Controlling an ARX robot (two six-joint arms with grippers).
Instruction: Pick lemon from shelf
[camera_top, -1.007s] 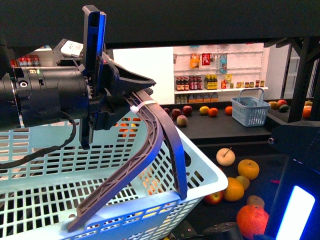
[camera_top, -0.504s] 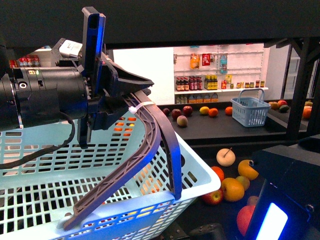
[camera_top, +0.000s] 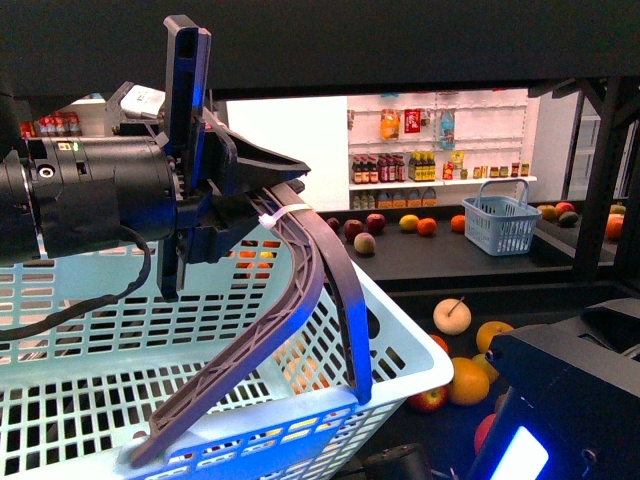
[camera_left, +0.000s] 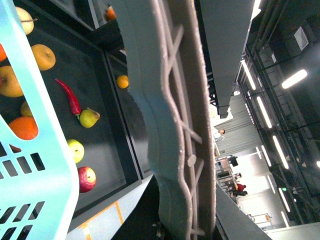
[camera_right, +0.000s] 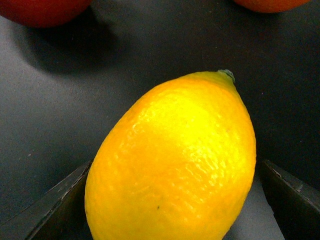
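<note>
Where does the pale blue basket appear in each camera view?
Front view: the basket fills the lower left, its handle in the left fingers.
Left wrist view: the wall beside the fruit, handle close to the lens.
Right wrist view: not in it.
Shared landmark: the dark shelf tray under the fruit.

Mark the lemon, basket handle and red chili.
lemon (camera_right: 172, 160): right wrist view, middle of its peel.
basket handle (camera_top: 300, 290): front view, mid-span of the grey lattice arch.
red chili (camera_left: 70, 98): left wrist view, mid-body.

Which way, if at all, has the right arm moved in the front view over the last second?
Yes: the right arm has moved leftward, now overlapping the yellow-orange fruit it was clear of before.
</note>
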